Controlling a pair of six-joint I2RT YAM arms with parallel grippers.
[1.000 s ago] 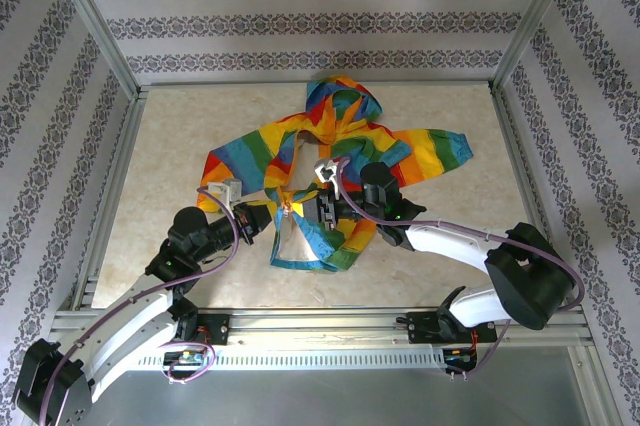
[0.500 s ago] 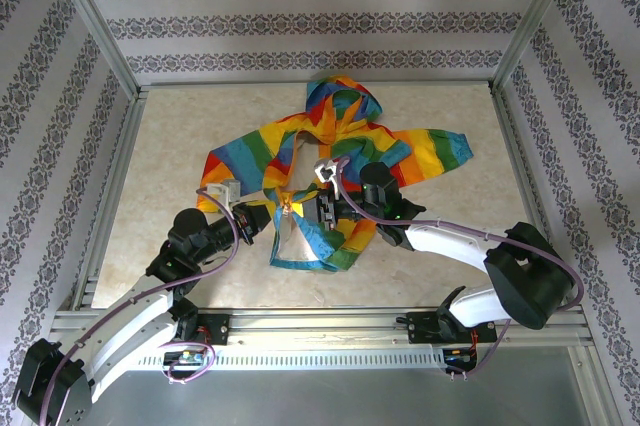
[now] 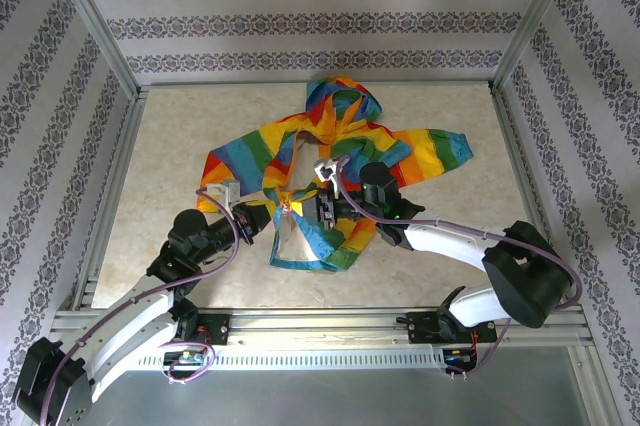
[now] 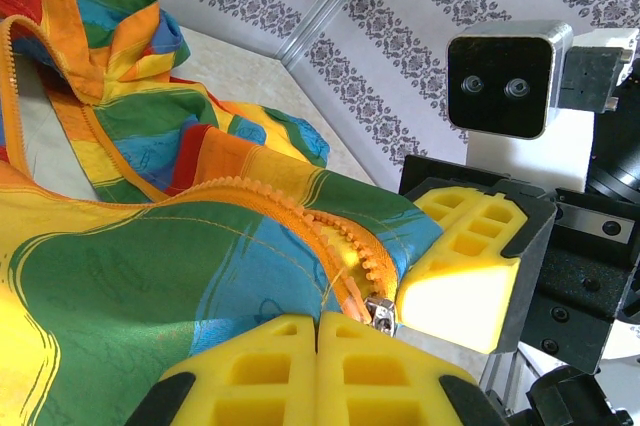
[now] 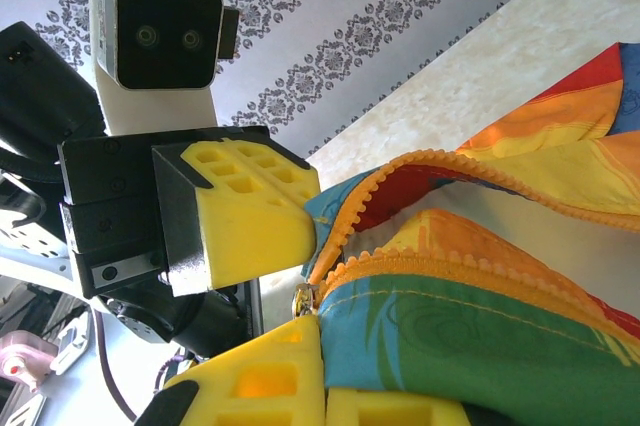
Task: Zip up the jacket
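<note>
Jacket (image 3: 340, 136) lies open, front up, mid-table, hood (image 3: 345, 101) toward the far edge and hem toward the near edge; sleeves spread left and right over the table (image 3: 170, 146). Both arms meet at the hem, at the foot of the zipper (image 4: 300, 216). Left gripper (image 3: 266, 218) comes in from the left, clenched, its pads pressed flat together on the hem fabric; in the left wrist view the slider (image 4: 380, 314) sits right at its fingertips. Right gripper (image 3: 313, 208) comes in from the right, also clenched, its yellow pads closed on the striped cloth just beside the slider. From the right wrist view I cannot tell whether it pinches the pull tab itself or only the fabric by it. The two grippers are almost touching, with the slider between them. The teeth run apart above the slider, two orange lines diverging toward the hood, so the zip looks seated at the bottom but not yet drawn. Step in hand, as I judge it: anchoring the hem and securing the slider. Next move calls for the left to hold the hem down and taut while the right draws the slider straight toward the far edge, keeping both tooth rows aligned; the loose, rumpled cloth near the hem may snag.
</note>
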